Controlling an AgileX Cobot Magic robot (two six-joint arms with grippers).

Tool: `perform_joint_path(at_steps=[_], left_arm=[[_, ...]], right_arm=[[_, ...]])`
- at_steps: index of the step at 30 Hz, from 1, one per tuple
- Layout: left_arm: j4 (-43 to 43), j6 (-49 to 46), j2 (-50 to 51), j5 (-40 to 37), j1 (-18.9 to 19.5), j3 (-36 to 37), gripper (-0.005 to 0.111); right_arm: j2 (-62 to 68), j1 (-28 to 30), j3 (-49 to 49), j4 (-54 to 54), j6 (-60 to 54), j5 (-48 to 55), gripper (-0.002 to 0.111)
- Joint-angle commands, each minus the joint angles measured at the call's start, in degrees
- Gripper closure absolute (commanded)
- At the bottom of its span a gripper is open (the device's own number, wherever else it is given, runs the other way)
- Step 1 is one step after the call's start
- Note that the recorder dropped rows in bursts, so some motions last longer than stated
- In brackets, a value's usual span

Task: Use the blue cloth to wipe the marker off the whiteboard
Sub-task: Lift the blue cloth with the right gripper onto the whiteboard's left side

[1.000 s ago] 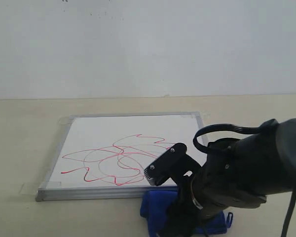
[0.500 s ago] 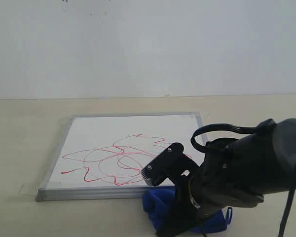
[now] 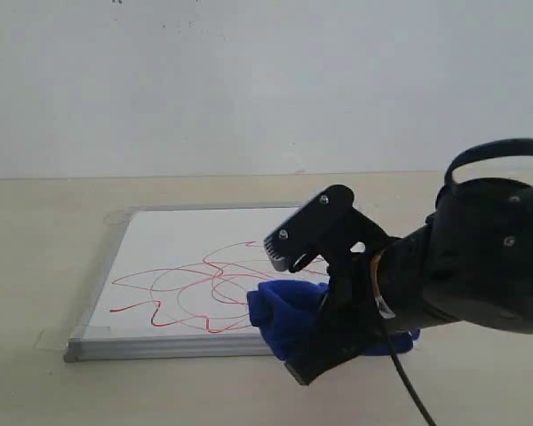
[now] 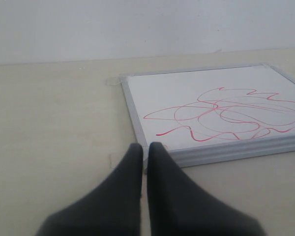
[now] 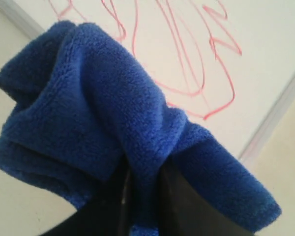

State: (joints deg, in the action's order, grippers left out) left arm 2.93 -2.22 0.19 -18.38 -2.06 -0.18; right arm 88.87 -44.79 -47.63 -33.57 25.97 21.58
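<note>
While the blue cloth (image 3: 284, 315) is pinched in the nearly closed jaws of the right gripper (image 5: 141, 194), it is held bunched over the near edge of the whiteboard (image 3: 186, 235), close to the red marker (image 3: 204, 288) scribble; whether it touches the board cannot be told. The cloth should be lowered, pressed evenly, and swept along the scribble, which is stretched mostly side to side in the exterior view. The cloth's longer side is laid roughly along that near edge. The left gripper (image 4: 143, 150) is seen closed and empty, near the board's corner.
</note>
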Motion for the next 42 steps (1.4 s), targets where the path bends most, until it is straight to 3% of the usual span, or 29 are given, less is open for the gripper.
perform_joint_path(at_steps=[1, 12, 18, 23, 35, 42], left_arm=[[0.67, -0.26, -0.19, 0.20, -0.39, 0.18, 0.103], [0.67, -0.26, -0.19, 0.20, -0.39, 0.18, 0.103], [0.67, -0.26, -0.19, 0.20, -0.39, 0.18, 0.103], [0.67, -0.26, -0.19, 0.20, -0.39, 0.18, 0.103], [0.67, -0.26, -0.19, 0.20, -0.39, 0.18, 0.103], [0.67, -0.26, -0.19, 0.20, -0.39, 0.18, 0.103]], right_arm=[[-0.08, 0.22, -4.07, -0.41, -2.33, -3.13, 0.109], [10.81, 0.22, -23.33, 4.62, -4.90, -0.86, 0.109], [18.65, 0.22, -36.80, 23.77, -26.48, 11.04, 0.109], [25.87, 0.22, -48.33, 35.50, -37.40, 18.28, 0.109], [44.82, 0.38, -76.52, 38.93, -37.48, 29.65, 0.109], [53.52, 3.16, -85.43, 48.35, -35.27, 31.07, 0.109]])
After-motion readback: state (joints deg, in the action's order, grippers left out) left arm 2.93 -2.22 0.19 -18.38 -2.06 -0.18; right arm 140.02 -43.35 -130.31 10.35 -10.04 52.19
